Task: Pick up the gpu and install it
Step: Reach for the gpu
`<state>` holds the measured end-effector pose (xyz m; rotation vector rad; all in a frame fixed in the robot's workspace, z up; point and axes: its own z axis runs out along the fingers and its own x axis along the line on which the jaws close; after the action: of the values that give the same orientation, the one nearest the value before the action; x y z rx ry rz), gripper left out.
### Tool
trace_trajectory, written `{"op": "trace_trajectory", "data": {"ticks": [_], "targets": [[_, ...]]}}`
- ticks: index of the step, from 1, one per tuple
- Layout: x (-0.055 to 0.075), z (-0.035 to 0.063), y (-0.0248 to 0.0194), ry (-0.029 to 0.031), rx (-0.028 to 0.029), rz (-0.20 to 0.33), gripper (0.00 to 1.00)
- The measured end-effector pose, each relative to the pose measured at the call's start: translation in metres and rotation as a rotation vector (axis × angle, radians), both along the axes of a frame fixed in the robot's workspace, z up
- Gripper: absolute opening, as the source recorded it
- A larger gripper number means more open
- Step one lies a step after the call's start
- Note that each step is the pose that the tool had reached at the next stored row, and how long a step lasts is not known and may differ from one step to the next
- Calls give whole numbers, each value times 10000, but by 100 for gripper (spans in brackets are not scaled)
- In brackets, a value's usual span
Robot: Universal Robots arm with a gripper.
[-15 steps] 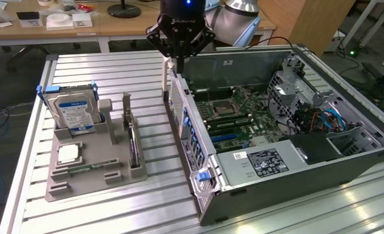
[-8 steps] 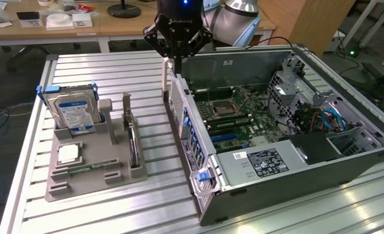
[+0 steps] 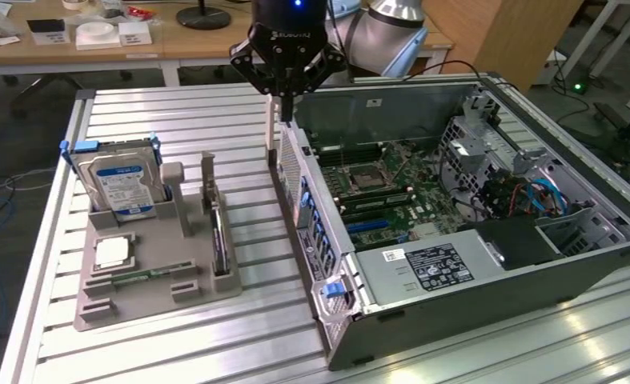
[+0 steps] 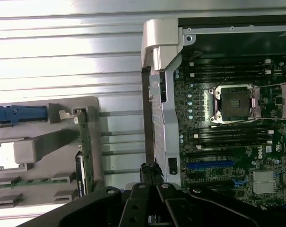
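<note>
Gpu sitting in its holder, gripper hanging shut at the case

On the tabletop (image 3: 261, 336) the gpu (image 3: 218, 232) is standing on edge in the holder (image 3: 154, 292), just beside the hard drive (image 3: 122, 184). Beyond it, the gripper (image 3: 286, 112) is hovering over the case (image 3: 571, 264) wall, fingers closed on nothing and apart from the card. A clean pick is calling for opened jaws squared across the thin top edge and a straight lift.

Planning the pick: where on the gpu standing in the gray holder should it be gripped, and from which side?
The gpu stands on edge in a slot of the gray holder. Probably pinch across its thin top edge, mid-length, coming straight down from above.
</note>
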<state>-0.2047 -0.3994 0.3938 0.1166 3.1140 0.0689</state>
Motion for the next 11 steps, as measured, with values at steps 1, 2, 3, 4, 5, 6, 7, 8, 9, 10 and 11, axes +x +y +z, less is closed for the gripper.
{"op": "trace_trajectory", "data": {"ticks": [1,2,3,4,5,6,7,8,9,10,11], "targets": [[-7,0,0,0,0,0,11],[-14,0,-1,1,-1,0,11],[-21,0,-1,0,0,0,11],[-28,0,-1,0,0,0,11],[-35,0,-2,1,0,0,11],[-42,0,-2,0,0,0,11],[-50,0,-2,1,0,0,11],[-57,0,-2,1,0,0,11],[-65,0,-3,0,0,0,11],[-72,0,-4,1,0,-1,11],[-79,0,-4,0,0,-1,11]]}}
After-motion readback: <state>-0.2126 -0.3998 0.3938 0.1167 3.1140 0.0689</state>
